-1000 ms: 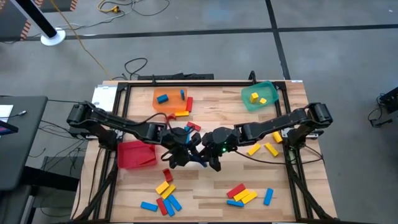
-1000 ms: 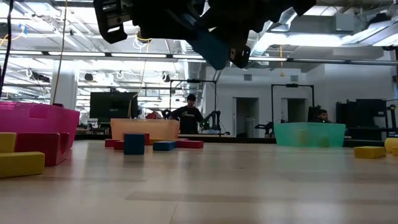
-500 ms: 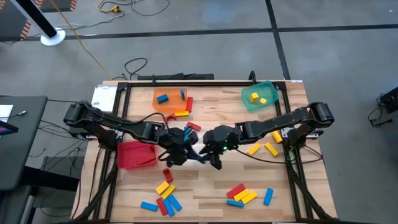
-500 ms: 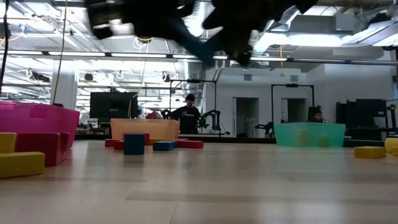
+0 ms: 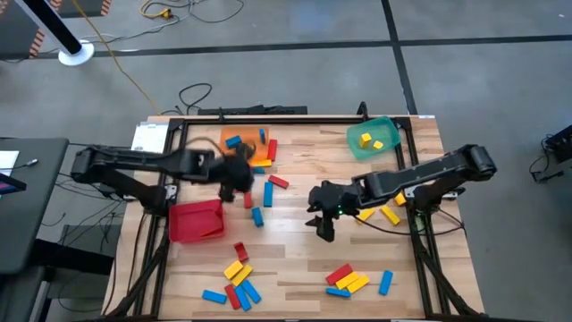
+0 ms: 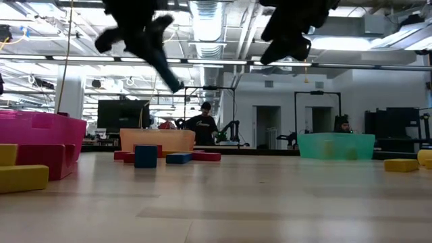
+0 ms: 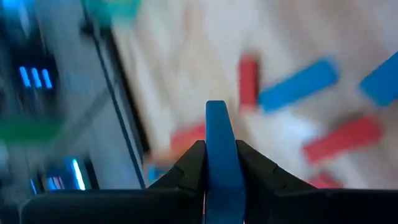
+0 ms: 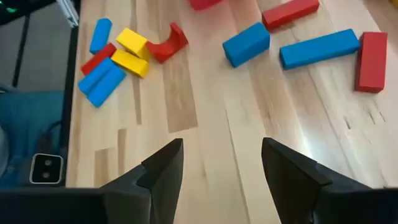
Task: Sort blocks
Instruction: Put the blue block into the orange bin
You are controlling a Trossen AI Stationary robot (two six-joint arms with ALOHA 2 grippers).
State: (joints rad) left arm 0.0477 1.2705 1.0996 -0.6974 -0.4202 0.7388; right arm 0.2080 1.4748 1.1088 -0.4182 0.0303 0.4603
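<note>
My left jaws (image 7: 214,163), clamped on a blue block (image 7: 217,140), are now swinging away toward the orange bin (image 5: 234,148), while my right jaws (image 8: 221,163) are standing apart, empty, over the counter (image 8: 205,118).

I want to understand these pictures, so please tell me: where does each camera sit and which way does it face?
High: above, facing down; both arms, orange bin.
Low: table height, facing the room; arms overhead, same orange bin.
Left wrist: left gripper shut on a blue block.
Right wrist: open right gripper, over blocks.
</note>
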